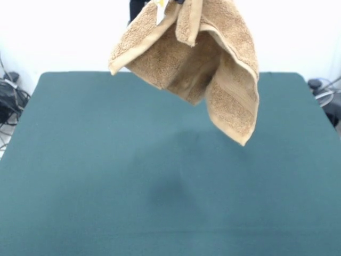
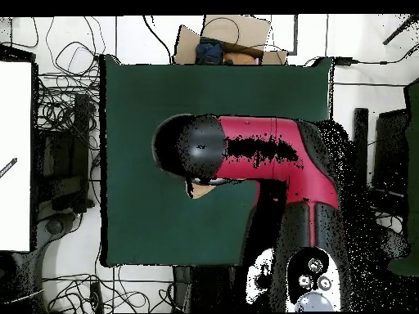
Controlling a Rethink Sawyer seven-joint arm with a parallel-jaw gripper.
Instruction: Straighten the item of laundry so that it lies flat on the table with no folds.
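Observation:
The orange-tan towel [image 1: 186, 69] hangs bunched and folded in the air, well above the dark green table [image 1: 80, 176]. It is gripped at its top, at the picture's upper edge, where only a dark tip of my gripper [image 1: 179, 1] shows. A white tag [image 1: 159, 5] shows near the grip. The towel's lowest corner [image 1: 242, 140] dangles to the right, clear of the table. In the overhead view my red and black arm [image 2: 262, 155] covers the gripper, and only a small scrap of the towel [image 2: 200, 190] shows under it, over the table [image 2: 139, 123].
Cables and dark gear lie off the table's left side [image 1: 9, 98], with more gear off the right side [image 1: 326, 93]. In the overhead view a cardboard box [image 2: 233, 37] sits past the far edge, a white board [image 2: 16, 155] stands at the left, and cables [image 2: 65, 114] run around it.

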